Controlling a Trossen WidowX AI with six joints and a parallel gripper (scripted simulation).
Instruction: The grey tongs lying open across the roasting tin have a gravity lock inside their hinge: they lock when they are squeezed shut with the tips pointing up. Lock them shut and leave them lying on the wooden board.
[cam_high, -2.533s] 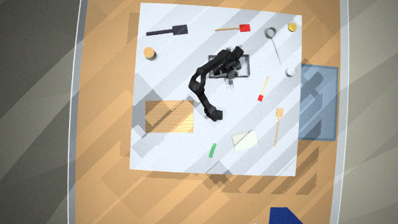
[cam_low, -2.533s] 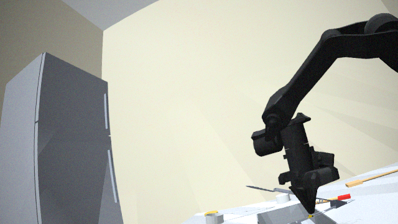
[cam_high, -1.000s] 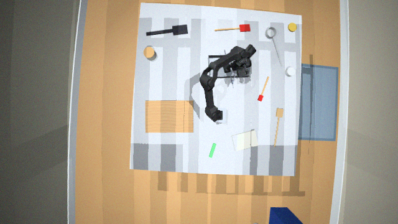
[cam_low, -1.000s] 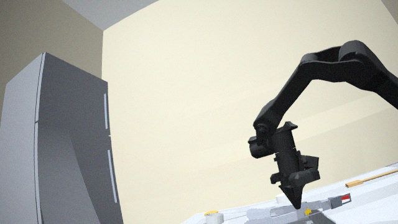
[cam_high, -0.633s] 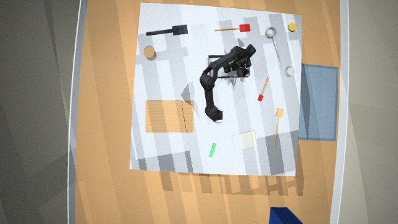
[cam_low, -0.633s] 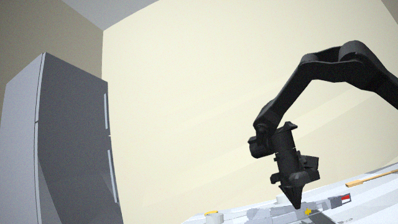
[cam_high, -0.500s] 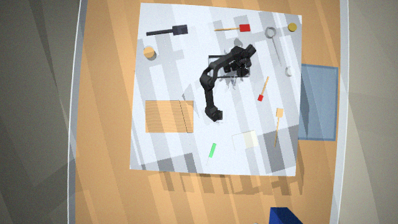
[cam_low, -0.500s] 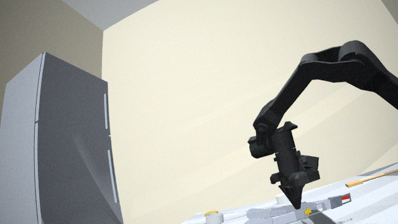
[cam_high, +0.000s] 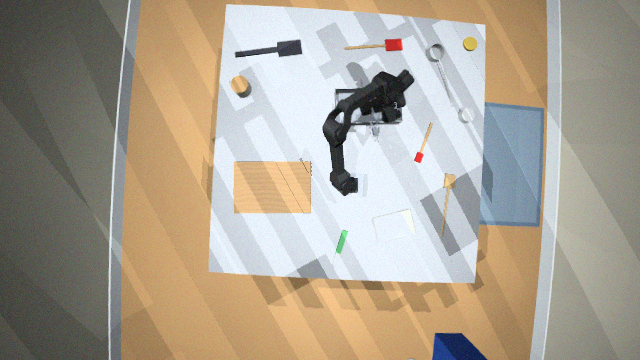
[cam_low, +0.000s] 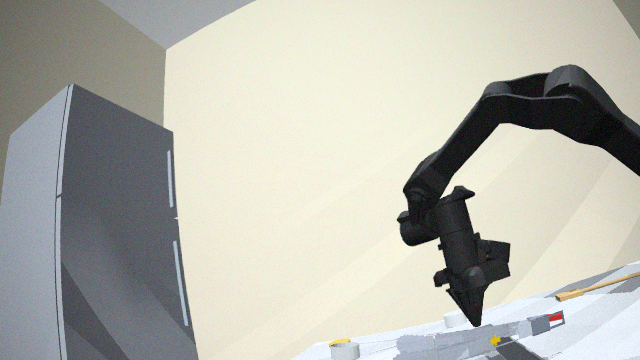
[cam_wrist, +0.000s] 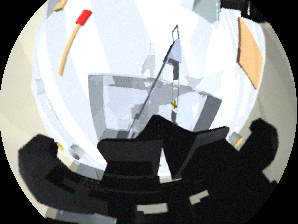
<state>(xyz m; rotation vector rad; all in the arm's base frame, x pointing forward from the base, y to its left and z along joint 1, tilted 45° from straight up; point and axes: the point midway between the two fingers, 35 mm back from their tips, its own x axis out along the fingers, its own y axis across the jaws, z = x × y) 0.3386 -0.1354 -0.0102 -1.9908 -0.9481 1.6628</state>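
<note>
The grey tongs (cam_high: 375, 131) (cam_low: 539, 325) (cam_wrist: 173, 51) lie across the roasting tin (cam_high: 336, 102) (cam_wrist: 96, 102). Their hinge end sticks out over the tin's near wall, and in the wrist view their two arms spread apart from it. A yellow mark (cam_low: 495, 340) (cam_wrist: 174, 104) shows on one arm. My gripper (cam_low: 477, 325) (cam_wrist: 154, 117) is shut and points down over the tin, close by the tongs' arms; nothing is seen between its fingers. The far tips of the tongs are hidden behind it. The wooden board (cam_high: 265, 187) (cam_wrist: 248, 52) lies flat, with no tongs on it.
A small red-headed spatula (cam_high: 418, 157) (cam_wrist: 83, 18) lies right of the tin. Another red-headed spatula (cam_high: 393, 45) and a black spatula (cam_high: 289, 48) lie behind. A ladle (cam_high: 435, 52) is at the back right, a wooden cylinder (cam_high: 239, 83) at the left, a green block (cam_high: 341, 241) in front.
</note>
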